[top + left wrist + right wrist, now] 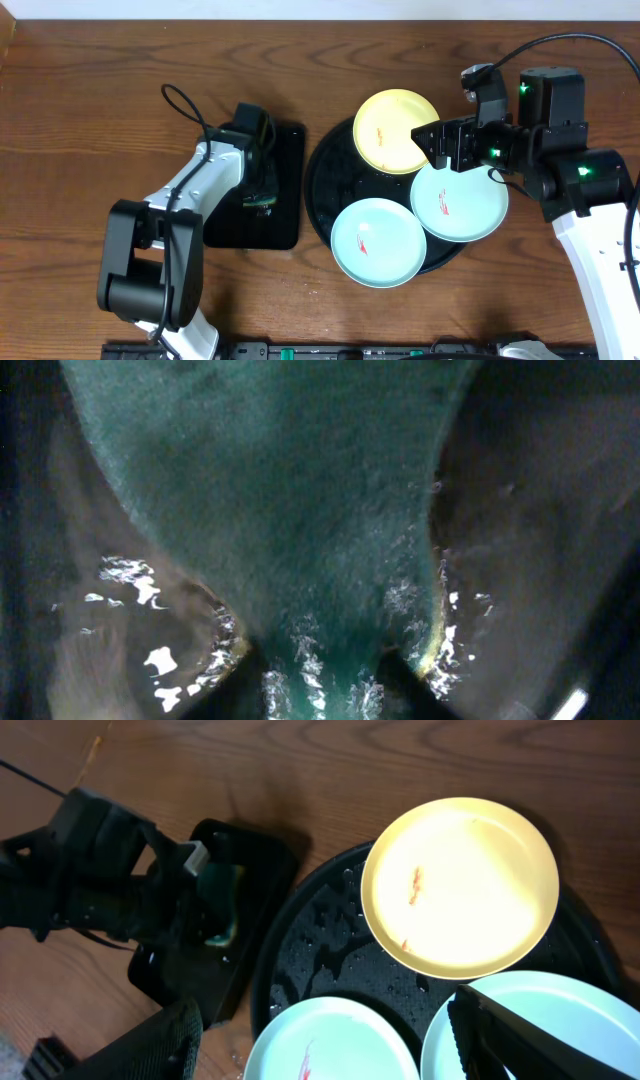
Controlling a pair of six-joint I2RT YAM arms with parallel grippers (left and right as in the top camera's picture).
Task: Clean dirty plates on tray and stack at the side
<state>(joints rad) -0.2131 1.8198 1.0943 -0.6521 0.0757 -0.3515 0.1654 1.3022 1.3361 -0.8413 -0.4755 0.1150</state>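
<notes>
**Step in hand (judged):** pick-up of the sponge [258, 203] from the rectangular tray [285, 228], ahead of wiping.
**Method advised:** the sponge is best gripped across its middle and lifted straight up, clear of the rim. Its flat face should then be laid on a smear while that plate is steadied from the other side.
**Left hand [260, 188]:** narrowed onto the sponge. The green face is seen pinched between the fingers, low over the rectangular tray.
**Right hand [441, 147]:** spread wide, nothing held, poised above the meeting of the yellow plate [390, 125] and the right mint plate [465, 208]. It touches nothing.
**Plates:** all three, including the front mint plate [375, 242], lie on the round tray [320, 180]. Each is marked red, and none is stacked on the surface [100, 80].
</notes>
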